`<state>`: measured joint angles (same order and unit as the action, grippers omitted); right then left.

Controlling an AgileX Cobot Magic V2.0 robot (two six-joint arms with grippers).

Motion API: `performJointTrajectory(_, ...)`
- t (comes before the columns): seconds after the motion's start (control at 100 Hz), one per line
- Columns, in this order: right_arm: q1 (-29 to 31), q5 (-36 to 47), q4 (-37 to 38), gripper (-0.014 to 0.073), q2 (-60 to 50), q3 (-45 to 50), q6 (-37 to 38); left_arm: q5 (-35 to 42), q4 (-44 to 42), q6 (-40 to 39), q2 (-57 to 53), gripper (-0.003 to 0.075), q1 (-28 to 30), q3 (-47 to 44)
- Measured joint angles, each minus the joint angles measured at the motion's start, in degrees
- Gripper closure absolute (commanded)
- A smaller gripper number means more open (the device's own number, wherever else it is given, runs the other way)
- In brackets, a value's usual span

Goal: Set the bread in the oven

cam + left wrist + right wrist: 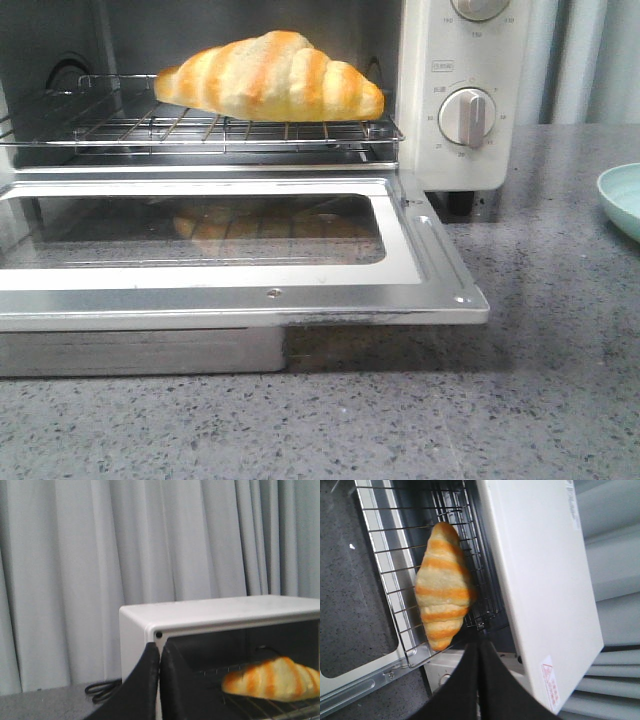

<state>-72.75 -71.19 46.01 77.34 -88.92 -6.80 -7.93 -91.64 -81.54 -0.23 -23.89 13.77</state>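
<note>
Bread [268,77] lies on the wire rack [200,132] inside the oven [450,150], door [230,270] dropped open and flat. Dial markings beside the knob [467,116] are too small to read. Right wrist view alone shows a red-printed sticker [550,686], illegible, on the oven's top. Left wrist view alone shows a coiled cord [102,690] beside the oven. Plate [622,198] sits right. Left gripper [159,680] and right gripper [479,680] both pressed together, empty.
</note>
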Motion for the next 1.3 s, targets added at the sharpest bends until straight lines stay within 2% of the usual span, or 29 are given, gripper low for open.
performJointTrajectory(0.3, 0.0, -0.5, 0.0, 0.0669, -11.0, 0.0, 0.3, 0.2, 0.1, 0.0, 0.0, 0.0741, 0.5, -7.0)
performJointTrajectory(0.57, 0.0, -1.5, 0.7, 0.0669, -19.2, -0.2, 0.5, 5.5, 0.1, 0.0, 0.0, 0.0741, 0.5, -7.1)
performJointTrajectory(0.88, 0.0, -1.7, 1.0, 0.067, -27.8, -0.3, 0.8, 5.7, 0.1, 0.0, 0.0, 0.0741, 0.5, -7.1)
performJointTrajectory(1.3, 0.0, -2.0, 1.0, 0.067, -30.1, -0.3, 0.8, 5.7, 0.1, 0.0, 0.0, 0.0741, 0.5, -7.1)
